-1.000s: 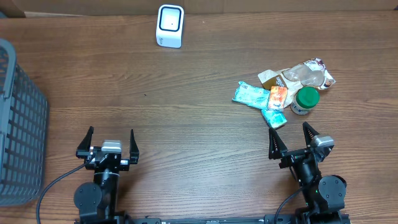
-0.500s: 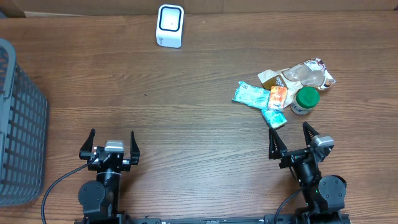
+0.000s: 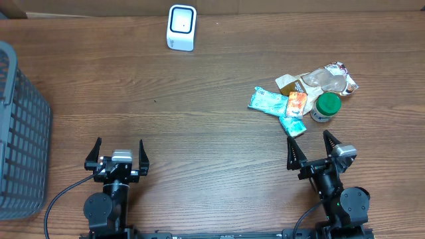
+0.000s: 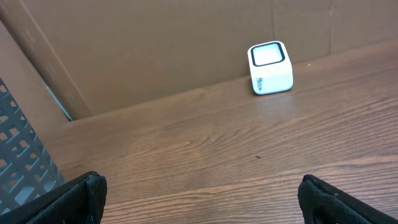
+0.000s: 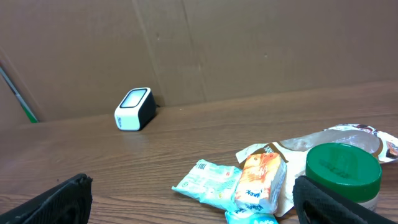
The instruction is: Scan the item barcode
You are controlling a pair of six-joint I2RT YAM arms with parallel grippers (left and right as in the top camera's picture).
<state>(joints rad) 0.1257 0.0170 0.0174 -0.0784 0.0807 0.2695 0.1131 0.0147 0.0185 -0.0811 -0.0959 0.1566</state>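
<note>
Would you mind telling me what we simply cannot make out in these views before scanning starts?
- Barcodes: a small one shows on a blue packet's end; overhead, the packets are too small to read.
- Green-lidded jar: right wrist view, mostly the lid shows; any label is out of sight.
- Basket: overhead, cut off by the left edge; contents unknown.
- Scanner: left wrist view, side lettering too small to read.

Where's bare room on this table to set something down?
Bare wood runs between the basket, the scanner and the snack packets, and along the near edge between the left gripper and right gripper. It is crowded around the green-lidded jar at right.
</note>
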